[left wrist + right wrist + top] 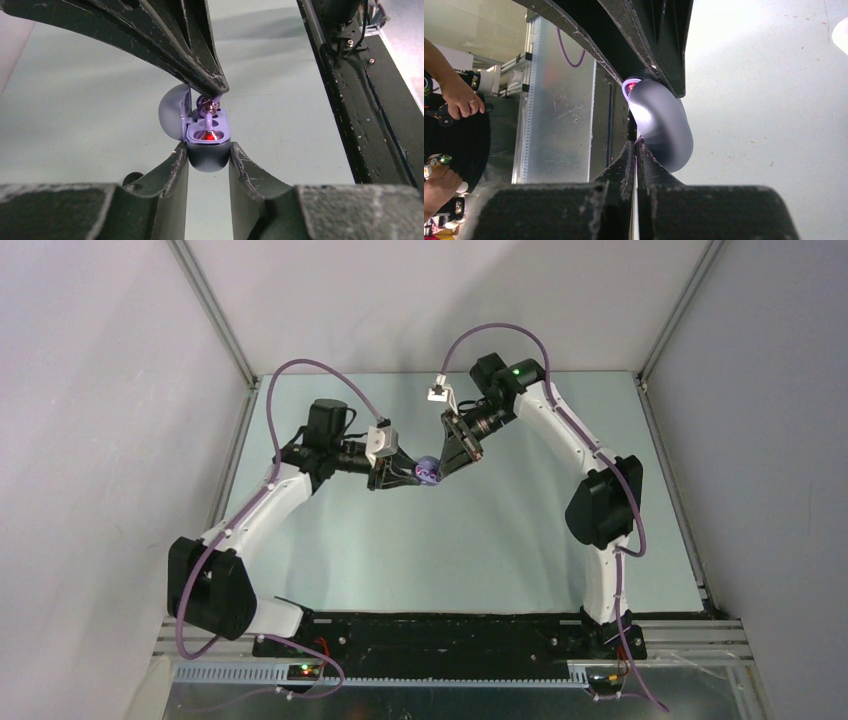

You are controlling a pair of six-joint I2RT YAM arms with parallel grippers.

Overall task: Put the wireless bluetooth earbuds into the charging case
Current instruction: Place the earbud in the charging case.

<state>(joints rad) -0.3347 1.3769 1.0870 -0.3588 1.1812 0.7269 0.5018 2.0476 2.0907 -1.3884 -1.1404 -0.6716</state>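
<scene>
Where left jaws and right jaws meet over the pale green worktop (450,560), the lavender oval plastic charging case (427,472) sits between them. Left wrist: left jaws clamp its base, right jaws pinch a tiny lavender earbud (207,105) at its open top; tilted, it could jam or drop. Right wrist: the lid (664,130) hides the bud.

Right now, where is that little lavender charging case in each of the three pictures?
Top external: just above centre, the charging case where both claws meet.
Left wrist: centre, lid open leftward, base pinched in the left claw; the right claw holds an earbud at its opening.
Right wrist: centre, only the lid's rounded back.
Shared landmark: the red light inside the case, in both wrist views.
</scene>
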